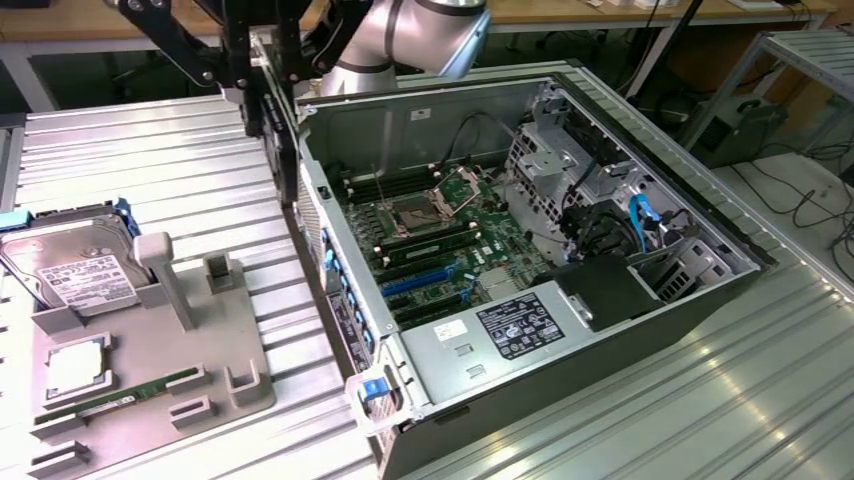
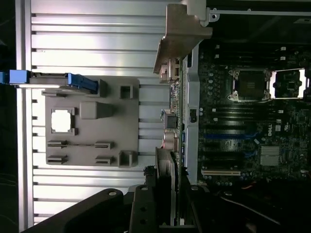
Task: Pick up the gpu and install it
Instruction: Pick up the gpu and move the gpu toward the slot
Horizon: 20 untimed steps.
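The gpu (image 1: pixel 274 140) hangs on edge above the slatted table, just outside the open computer case's wall (image 1: pixel 310 200) on the exterior view's left. My gripper (image 1: pixel 260 75) holds it from above, shut on the card. In the wrist view the gpu (image 2: pixel 174 121) shows edge-on with its green board and silver end bracket (image 2: pixel 182 34), clamped in my gripper (image 2: pixel 167 196). The case's motherboard (image 2: pixel 243 121) lies beside it, with its expansion slots (image 2: pixel 221 172) bare.
A grey parts fixture (image 1: pixel 174 330) sits on the exterior view's left and carries a hard drive (image 1: pixel 67 265), a processor (image 1: pixel 78 368) and a memory stick (image 1: pixel 127 392). Inside the case are a power supply (image 1: pixel 521 325), drive cages (image 1: pixel 561 160) and cables (image 1: pixel 641 225).
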Tool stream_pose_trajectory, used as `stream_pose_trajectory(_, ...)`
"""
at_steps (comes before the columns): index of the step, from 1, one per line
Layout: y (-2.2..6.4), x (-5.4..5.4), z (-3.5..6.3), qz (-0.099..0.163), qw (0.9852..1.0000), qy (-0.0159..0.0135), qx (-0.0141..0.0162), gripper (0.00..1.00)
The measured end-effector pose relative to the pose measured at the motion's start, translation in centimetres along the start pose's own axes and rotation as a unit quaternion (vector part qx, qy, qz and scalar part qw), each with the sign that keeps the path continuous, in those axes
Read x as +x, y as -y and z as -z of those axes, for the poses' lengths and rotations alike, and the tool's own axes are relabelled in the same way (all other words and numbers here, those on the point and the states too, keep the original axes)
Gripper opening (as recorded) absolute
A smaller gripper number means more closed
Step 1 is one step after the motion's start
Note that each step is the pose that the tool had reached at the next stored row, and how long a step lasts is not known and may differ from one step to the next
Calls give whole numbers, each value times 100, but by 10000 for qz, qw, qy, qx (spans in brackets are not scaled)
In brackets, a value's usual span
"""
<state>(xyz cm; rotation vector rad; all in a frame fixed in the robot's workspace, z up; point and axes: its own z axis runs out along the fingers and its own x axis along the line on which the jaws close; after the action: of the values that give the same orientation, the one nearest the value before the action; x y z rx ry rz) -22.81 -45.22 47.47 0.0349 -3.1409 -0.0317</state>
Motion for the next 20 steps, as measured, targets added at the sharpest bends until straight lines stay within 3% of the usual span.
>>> stream_pose_trajectory(1, 2, -95, 0, 0, 10000, 0, 0, 27)
stream_pose_trajectory(4, 4, -157, -1, 1, 10000, 1, 0, 27)
stream_pose_trajectory(20, 7, -293, -3, 168, 9999, -3, 0, 27)
